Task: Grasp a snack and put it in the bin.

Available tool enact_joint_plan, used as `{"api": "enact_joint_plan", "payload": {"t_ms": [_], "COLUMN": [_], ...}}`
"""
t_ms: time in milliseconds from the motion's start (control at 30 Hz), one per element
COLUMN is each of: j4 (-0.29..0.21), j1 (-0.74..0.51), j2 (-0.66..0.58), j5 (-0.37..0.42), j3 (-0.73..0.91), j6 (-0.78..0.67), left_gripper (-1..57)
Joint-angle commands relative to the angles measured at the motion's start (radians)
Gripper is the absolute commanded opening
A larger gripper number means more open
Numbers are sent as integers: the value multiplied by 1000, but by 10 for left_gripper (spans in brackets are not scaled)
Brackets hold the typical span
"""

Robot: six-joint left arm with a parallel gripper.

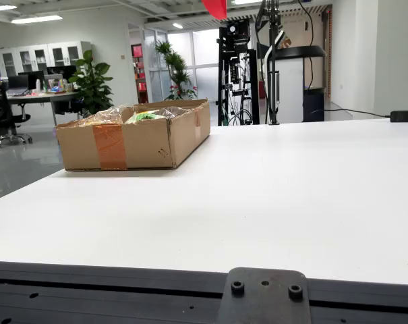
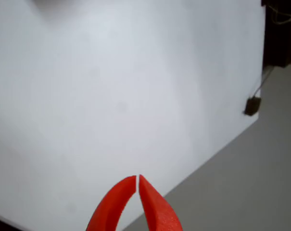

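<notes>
— Tool (image 2: pixel 137 179) first: what are the red fingers (image 2: pixel 111 207) doing?

— Pressed together at the tips, only a hairline slit between them, and pinching nothing. In the gripper's own view they hang over the bare white counter (image 2: pixel 111 96), with its edge and the grey floor just past them on the right.

— And in the fixed view?

— Only a red tip pokes in at the top edge, high above the far side of the counter.

— Where are the snacks?

— In the cardboard bin (image 1: pixel 139 138), which sits on the counter below and to the left of that red tip in the fixed view. A clear crinkled packet (image 1: pixel 106 115) and a green-printed snack (image 1: pixel 146 116) show above its rim. How many more lie inside is hidden by the walls.

— Anything else near the tool?

— A small black adapter (image 2: pixel 252 106) with its cable, at the counter's edge to the right.
</notes>
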Motion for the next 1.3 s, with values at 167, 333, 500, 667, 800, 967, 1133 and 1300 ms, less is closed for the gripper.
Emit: {"api": "enact_joint_plan", "payload": {"t_ms": [167, 333, 500, 667, 800, 967, 1133, 1300], "j4": [-11, -13, -13, -14, -16, -21, -34, -46], "j1": [-50, -92, -138, -168, -178, -181, -192, -225], "j2": [-83, -119, -165, -244, -313, -393, -457, -491], "j5": [-1, -2, -10, -67, -118, -149, -166, -173], "j3": [131, 194, 270, 394, 499, 615, 706, 755], "j6": [2, -2, -11, -41, -61, -70, -68, -50], "left_gripper": [0, -1, -1, -1, -1, -1, -1, -1]}}
